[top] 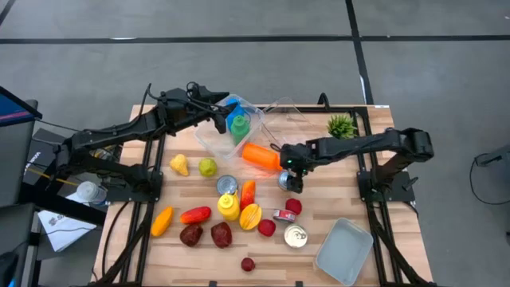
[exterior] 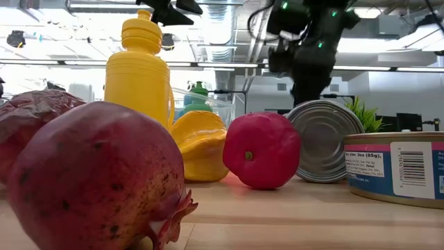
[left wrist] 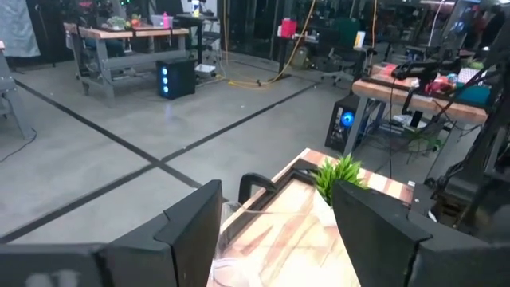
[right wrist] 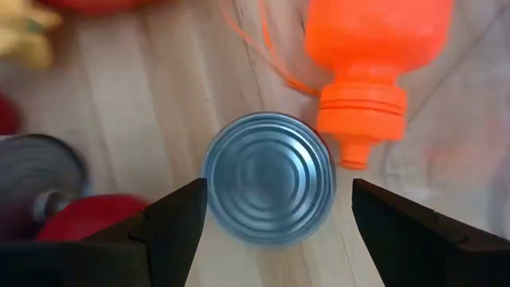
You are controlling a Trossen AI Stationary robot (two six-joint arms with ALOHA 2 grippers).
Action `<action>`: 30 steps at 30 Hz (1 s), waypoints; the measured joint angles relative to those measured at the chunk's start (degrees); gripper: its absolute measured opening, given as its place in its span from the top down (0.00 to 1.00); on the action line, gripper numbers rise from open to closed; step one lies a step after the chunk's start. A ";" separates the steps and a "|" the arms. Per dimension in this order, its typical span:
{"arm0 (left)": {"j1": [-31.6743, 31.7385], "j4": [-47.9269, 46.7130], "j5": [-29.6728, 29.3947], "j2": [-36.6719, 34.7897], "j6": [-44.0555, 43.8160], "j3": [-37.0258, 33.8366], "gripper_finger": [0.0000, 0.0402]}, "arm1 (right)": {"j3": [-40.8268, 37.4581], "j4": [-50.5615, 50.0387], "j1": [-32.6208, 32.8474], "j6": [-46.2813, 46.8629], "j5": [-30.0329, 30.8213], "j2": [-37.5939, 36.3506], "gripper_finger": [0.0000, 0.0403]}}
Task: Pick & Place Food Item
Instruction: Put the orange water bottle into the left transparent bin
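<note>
Can, silver, upright on the table, sits betw. our right gripper fingers, which are spread wide w/ gaps either side, not touching it. Orange bottle lies just beside the can, neck toward it, crowding that side. Red fruit & a flat tin near the other. Our left gripper hangs over the clear container holding a green bottle, fingers apart, holding nothing.
</note>
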 joint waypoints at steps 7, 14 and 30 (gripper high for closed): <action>-0.42 -0.78 0.00 0.00 0.03 -0.01 0.44 | 0.02 1.35 -0.15 -0.74 5.93 4.03 0.25; -1.28 -1.79 0.00 0.00 0.09 0.02 0.44 | 0.38 4.67 0.73 -0.80 6.97 3.50 0.25; -1.86 -3.79 0.02 0.00 0.09 -0.01 0.42 | 5.18 6.39 -2.56 -6.71 10.54 11.07 0.25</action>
